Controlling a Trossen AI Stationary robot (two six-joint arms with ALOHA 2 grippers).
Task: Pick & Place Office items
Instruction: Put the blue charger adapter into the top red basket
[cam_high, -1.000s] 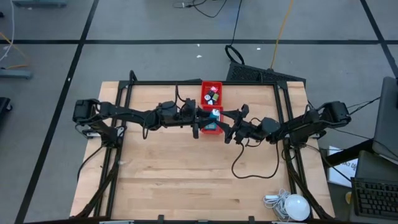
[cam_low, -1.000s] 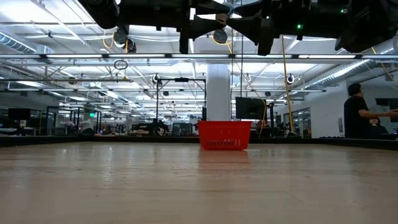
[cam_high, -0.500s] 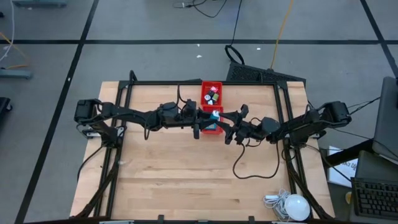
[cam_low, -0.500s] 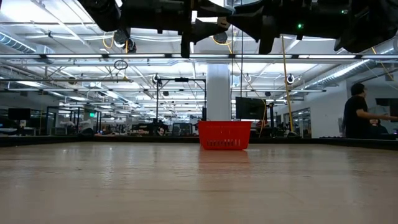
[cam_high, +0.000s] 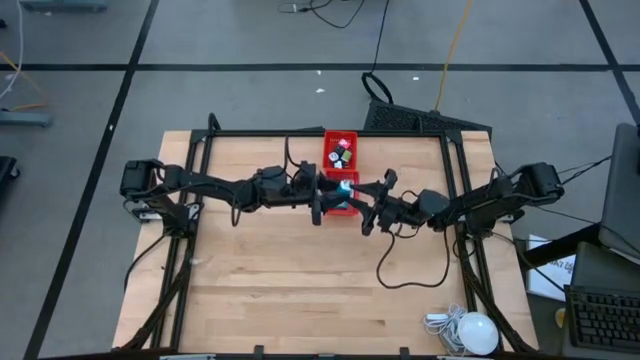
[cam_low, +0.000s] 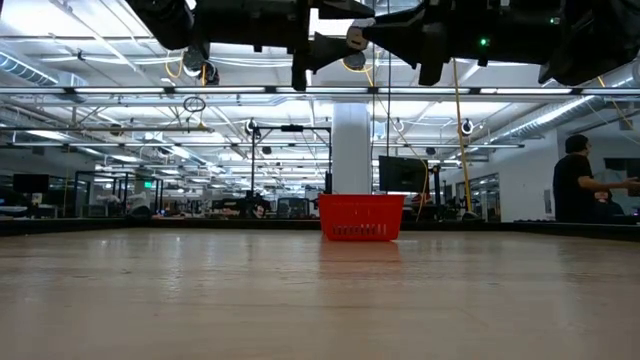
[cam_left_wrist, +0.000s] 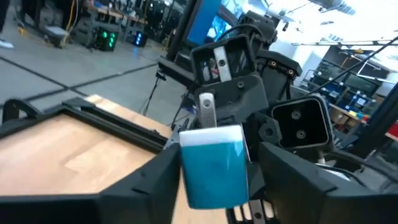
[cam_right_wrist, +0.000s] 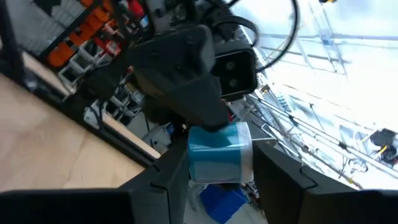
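A small teal-and-white office item (cam_high: 345, 185) hangs in the air over the near compartment of the red tray (cam_high: 352, 212). My two grippers meet at it, fingertip to fingertip. My right gripper (cam_right_wrist: 219, 177) reaches in from the table's right and is shut on it. My left gripper (cam_left_wrist: 214, 190) reaches in from the left, with its fingers open on either side of the item (cam_left_wrist: 213, 163). A gap shows at one finger (cam_left_wrist: 283, 177). The tray's far compartment (cam_high: 341, 151) holds several tiny coloured pieces. My right gripper pinches the item's two opposite sides (cam_right_wrist: 193, 163) between its two fingers. It comes nearly level from the table's right, tipped slightly upward. The item is lifted clear, high above the tray. My left gripper's other finger (cam_left_wrist: 158, 180) lies close against the item's side; whether it touches I cannot tell.
The red tray (cam_low: 361, 217) stands at the table's far middle. A black cable (cam_high: 392, 268) loops on the wood under the right arm. A white round lamp (cam_high: 477, 332) with its cord lies at the near right corner. A person (cam_low: 574, 190) stands beyond the table.
My right gripper's fingers have drawn in around the item and its wrist has rolled a little. My left gripper's fingers have parted slightly. Both arms have stayed in place, and the item has kept its spot in the air above the tray.
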